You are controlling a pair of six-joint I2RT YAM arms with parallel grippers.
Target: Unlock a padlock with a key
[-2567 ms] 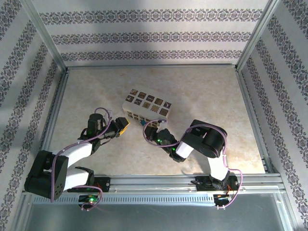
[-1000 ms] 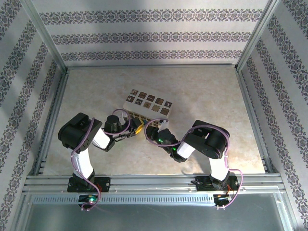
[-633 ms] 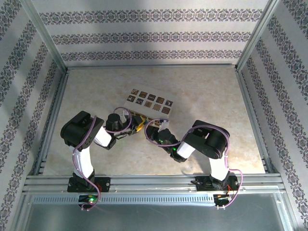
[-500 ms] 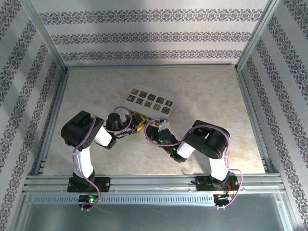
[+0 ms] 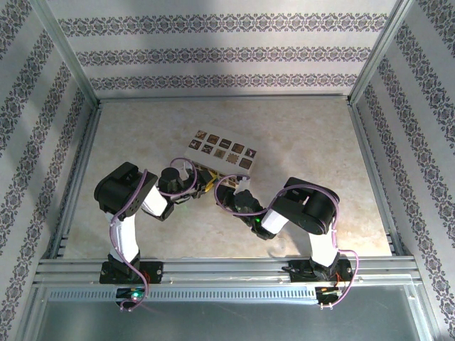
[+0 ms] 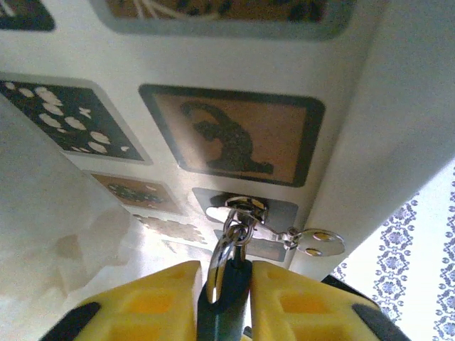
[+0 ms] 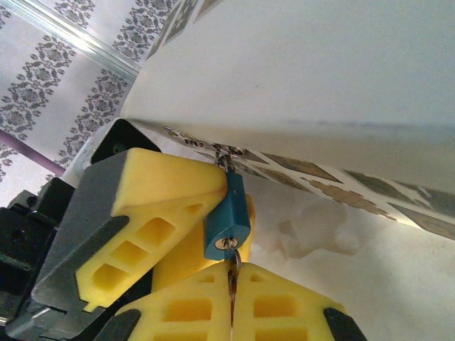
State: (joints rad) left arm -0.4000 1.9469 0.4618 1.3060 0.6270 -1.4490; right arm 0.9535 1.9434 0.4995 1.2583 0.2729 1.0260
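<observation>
The cream box (image 5: 222,149) lies near the middle of the table (image 5: 313,135), its long sides running from far-left to near-right. Beyond the box and off both its short ends the tabletop is bare up to the metal frame rail (image 5: 366,153) and the patterned walls. The crowded side is the box's near long edge, where both arms come together. The left gripper (image 5: 205,186) reaches that edge from the left and the right gripper (image 5: 223,193) from the right, their tips just beside each other and close to the box.

The padlock (image 7: 227,222) hangs at the box's tiled side. Its thin shackle (image 6: 222,259) passes through a small silvery hasp (image 6: 245,207) fixed over one of the dark tiles (image 6: 238,142). The left gripper's yellow fingers (image 7: 153,202) are clamped on the blue body from either flank. The body's long axis runs away from the box, with the shackle end at the hasp and the keyhole end pointing toward the right gripper. The key (image 7: 232,273) lies on that same line, pinched between the right gripper's closed pads (image 7: 284,309). Its tip seems to sit in the keyhole, though how deep it goes cannot be told. Little room remains between padlock, fingers and box face.
</observation>
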